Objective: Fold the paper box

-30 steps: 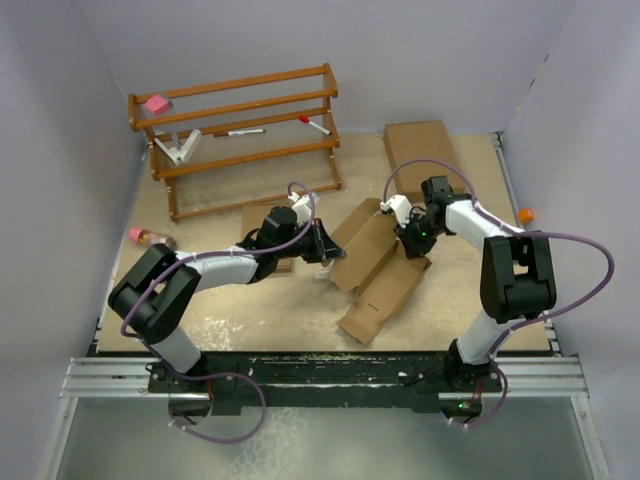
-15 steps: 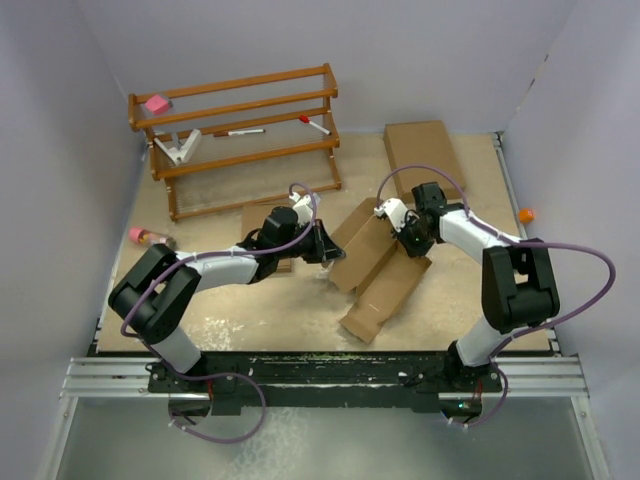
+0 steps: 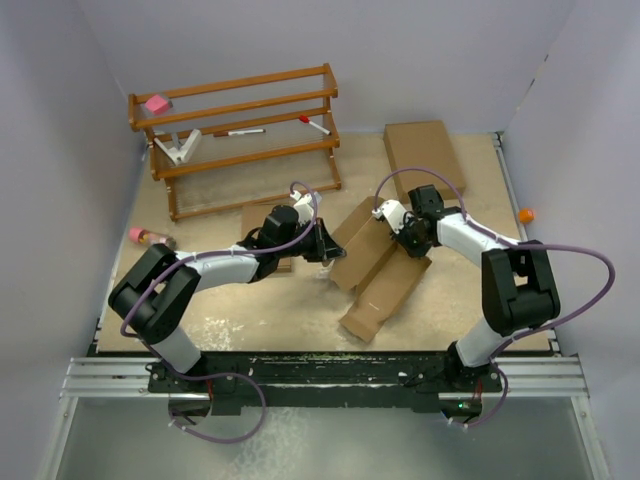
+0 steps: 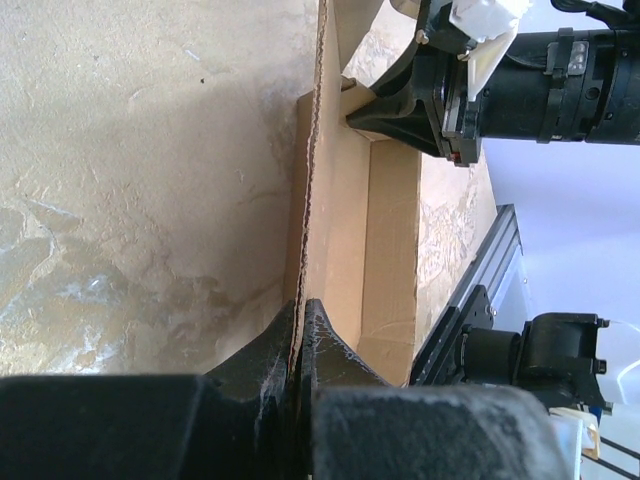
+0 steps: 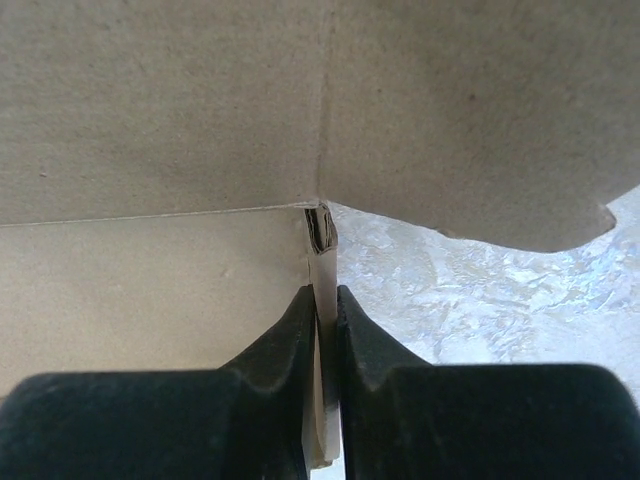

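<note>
Sandy tabletop [image 3: 262, 302] bears the paper box [image 3: 362, 262]; wrist views alone reveal left tool [image 4: 300, 312] and right tool [image 5: 325, 298] pinching its edge.

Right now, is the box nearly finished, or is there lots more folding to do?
Only started. Done: one long wall of the paper box stands up from its base. In hand: the left tool pinches that wall's edge, and the right tool pinches a flap at the other end. Left: the near panels lie flat on the table, so the other walls and ends probably need folding.
</note>
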`<state>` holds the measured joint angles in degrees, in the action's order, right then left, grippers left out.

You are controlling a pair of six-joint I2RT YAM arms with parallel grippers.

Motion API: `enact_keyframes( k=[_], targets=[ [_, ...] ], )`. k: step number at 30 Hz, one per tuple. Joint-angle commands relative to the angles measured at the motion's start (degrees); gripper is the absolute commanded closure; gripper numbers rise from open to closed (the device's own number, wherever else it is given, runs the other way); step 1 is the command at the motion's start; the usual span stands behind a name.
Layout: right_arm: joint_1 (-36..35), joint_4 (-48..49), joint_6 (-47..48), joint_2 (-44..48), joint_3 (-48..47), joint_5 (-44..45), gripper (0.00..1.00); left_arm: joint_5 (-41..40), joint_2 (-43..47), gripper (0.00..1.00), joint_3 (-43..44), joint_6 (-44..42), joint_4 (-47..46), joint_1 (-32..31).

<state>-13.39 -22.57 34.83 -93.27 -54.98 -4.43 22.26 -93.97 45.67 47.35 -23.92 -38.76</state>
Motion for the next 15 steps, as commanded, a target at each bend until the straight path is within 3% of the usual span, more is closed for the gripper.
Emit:
enact_keyframes(
  k=[1,15],
  targets=[
    [0.29,-0.73,0.26,1.28,0.53,-0.15,0.83,-0.21,1.31,0.96,2.48,-0.95,-0.59,0.03],
    [1.89,-5.41,1.48,10.83,-1.99,-11.49,0.54,0.41,2.20,0.96,3.05,-2.84,1.72,0.02]
  ],
)
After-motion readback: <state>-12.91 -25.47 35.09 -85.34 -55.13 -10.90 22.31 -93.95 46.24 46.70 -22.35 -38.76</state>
